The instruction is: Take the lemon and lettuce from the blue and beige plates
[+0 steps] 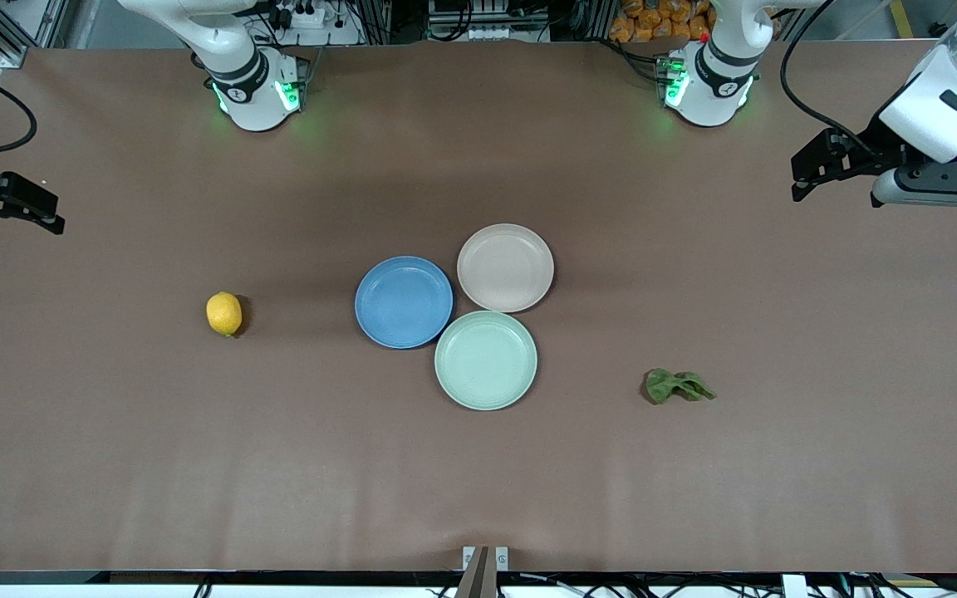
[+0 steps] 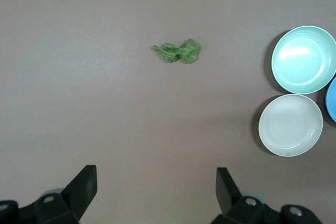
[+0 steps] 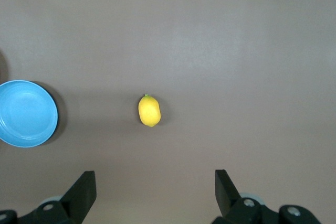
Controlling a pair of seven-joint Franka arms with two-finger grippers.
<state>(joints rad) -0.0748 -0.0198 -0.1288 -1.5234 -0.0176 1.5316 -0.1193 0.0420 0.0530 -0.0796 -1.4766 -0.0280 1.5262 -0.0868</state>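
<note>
The yellow lemon (image 1: 223, 313) (image 3: 149, 110) lies on the bare table, beside the blue plate (image 1: 404, 301) (image 3: 26, 113) toward the right arm's end. The dark green lettuce (image 1: 678, 386) (image 2: 178, 52) lies on the table toward the left arm's end, apart from the beige plate (image 1: 505, 267) (image 2: 290, 125). The blue and beige plates hold nothing. My right gripper (image 1: 57, 214) (image 3: 155, 172) hangs open and empty over the table at the right arm's end. At the left arm's end, my left gripper (image 1: 796, 178) (image 2: 156, 169) hangs open and empty above the table.
A pale mint-green plate (image 1: 486, 360) (image 2: 303, 59) touches the blue and beige plates on the side nearer the front camera; it holds nothing. The arm bases (image 1: 256, 91) stand along the table's back edge. Brown tabletop (image 1: 478, 482) spreads around the plates.
</note>
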